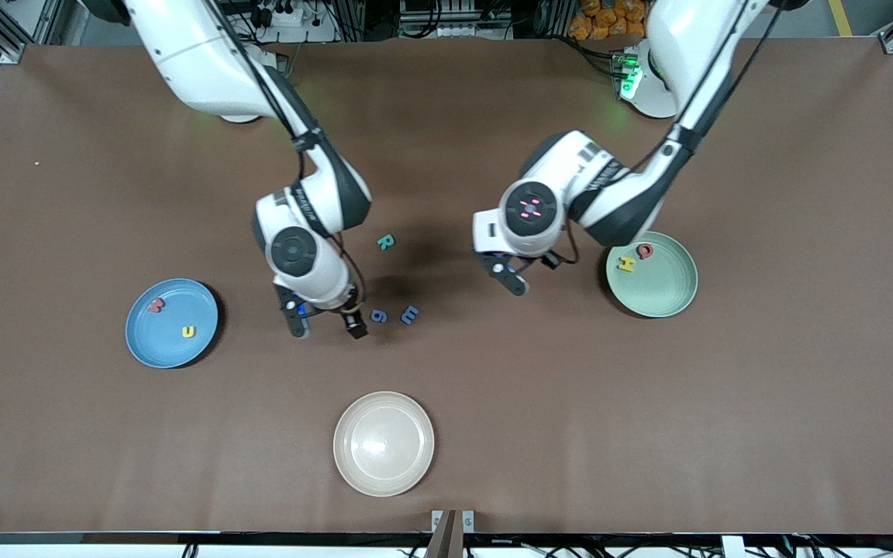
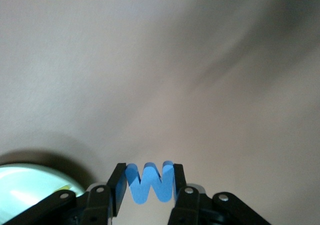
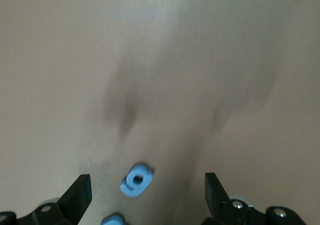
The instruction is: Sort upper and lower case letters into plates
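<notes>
Beside green plate [image 1: 667, 298], we log left gripper [image 2: 149, 185] clamping blue M [image 2: 149, 182], capitals' destination; right gripper [image 1: 324, 322] spread wide over blue g [image 1: 378, 315], ready to pick.

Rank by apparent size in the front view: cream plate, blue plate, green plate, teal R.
1. cream plate, though it lies nearest the camera, which may flatter it.
2. blue plate and green plate: look alike, not ranked.
3. teal R, far smallest.

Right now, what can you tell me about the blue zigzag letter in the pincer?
The blue M/W is a small flat letter that looks like foam, with a matte surface and thick zigzag strokes. It reads like a W in the left wrist view. The left pincer is shut on its two sides, holding it above the brown table.
</notes>
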